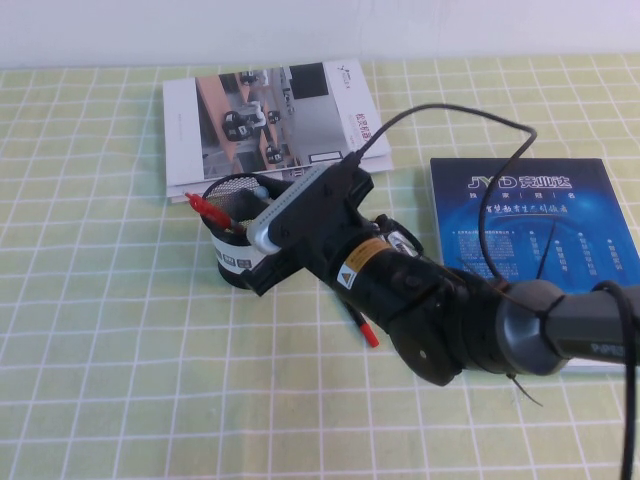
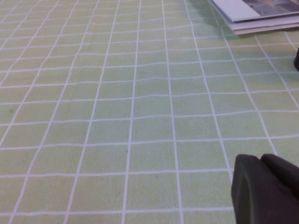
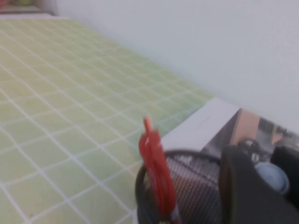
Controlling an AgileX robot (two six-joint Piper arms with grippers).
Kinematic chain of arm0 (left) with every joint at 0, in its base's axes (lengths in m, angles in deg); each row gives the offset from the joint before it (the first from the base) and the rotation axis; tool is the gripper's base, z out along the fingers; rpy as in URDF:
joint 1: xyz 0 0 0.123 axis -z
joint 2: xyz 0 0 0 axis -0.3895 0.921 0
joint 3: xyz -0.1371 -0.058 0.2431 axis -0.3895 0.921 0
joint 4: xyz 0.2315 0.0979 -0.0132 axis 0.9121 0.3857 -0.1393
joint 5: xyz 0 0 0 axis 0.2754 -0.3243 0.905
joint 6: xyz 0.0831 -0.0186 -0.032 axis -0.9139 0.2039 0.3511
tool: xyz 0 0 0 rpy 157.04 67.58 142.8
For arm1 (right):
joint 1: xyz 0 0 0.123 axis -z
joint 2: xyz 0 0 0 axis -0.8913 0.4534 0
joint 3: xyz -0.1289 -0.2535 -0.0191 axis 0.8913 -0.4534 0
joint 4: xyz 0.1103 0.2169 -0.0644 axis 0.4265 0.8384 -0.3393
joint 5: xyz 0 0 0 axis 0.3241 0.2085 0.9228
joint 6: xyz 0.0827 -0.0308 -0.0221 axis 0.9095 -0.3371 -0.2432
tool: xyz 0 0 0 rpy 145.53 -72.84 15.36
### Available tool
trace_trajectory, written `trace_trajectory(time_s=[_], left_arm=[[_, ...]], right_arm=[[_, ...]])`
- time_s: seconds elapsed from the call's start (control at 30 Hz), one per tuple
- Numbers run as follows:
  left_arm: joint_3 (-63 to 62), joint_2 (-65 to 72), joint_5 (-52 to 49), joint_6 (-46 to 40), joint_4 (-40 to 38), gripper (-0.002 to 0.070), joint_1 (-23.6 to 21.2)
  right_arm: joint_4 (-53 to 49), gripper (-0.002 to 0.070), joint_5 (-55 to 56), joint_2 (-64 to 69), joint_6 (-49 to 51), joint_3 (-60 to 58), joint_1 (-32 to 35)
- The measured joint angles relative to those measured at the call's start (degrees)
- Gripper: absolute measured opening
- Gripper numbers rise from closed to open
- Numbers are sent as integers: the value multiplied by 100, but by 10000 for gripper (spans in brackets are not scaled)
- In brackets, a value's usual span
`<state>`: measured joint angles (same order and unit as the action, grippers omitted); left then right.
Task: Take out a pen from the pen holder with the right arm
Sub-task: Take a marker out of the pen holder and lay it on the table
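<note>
Reaching in from the right over the checked cloth (image 1: 100,350), the right arm puts the right gripper (image 1: 243,232) at the mouth of the black mesh holder (image 1: 228,190). The arm's own wrist block hides the tip from above. Whether this gripper is open, closed or gripping anything, I cannot tell.

A red pen (image 1: 208,206) stands in the holder, its end poking out over the rim on the robot's left. It is just beside the gripper, not inside it. The right wrist view shows the same: the pen rises at the near rim with a clear gap to the gripper. A pale round thing (image 3: 271,178) sits right at the gripper, perhaps another pen's end.

A loose pen (image 1: 362,325) lies on the cloth under the arm. A booklet (image 1: 270,110) lies behind the holder and a blue book (image 1: 540,230) to the right.

The left gripper (image 2: 266,186) hangs low over bare cloth, well apart from the holder; its state I cannot tell.
</note>
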<state>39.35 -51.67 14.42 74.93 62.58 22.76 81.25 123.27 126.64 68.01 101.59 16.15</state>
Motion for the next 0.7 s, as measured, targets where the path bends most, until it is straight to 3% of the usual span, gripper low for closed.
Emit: trace_trajectory(time_s=[0.53, 0.7], left_arm=[[0, 0, 0, 0, 0, -5, 0], [0, 0, 0, 0, 0, -5, 0]], right_arm=[[97, 83, -996, -1764, 0, 0, 0], [872, 83, -1987, -2423, -811, 0, 0]])
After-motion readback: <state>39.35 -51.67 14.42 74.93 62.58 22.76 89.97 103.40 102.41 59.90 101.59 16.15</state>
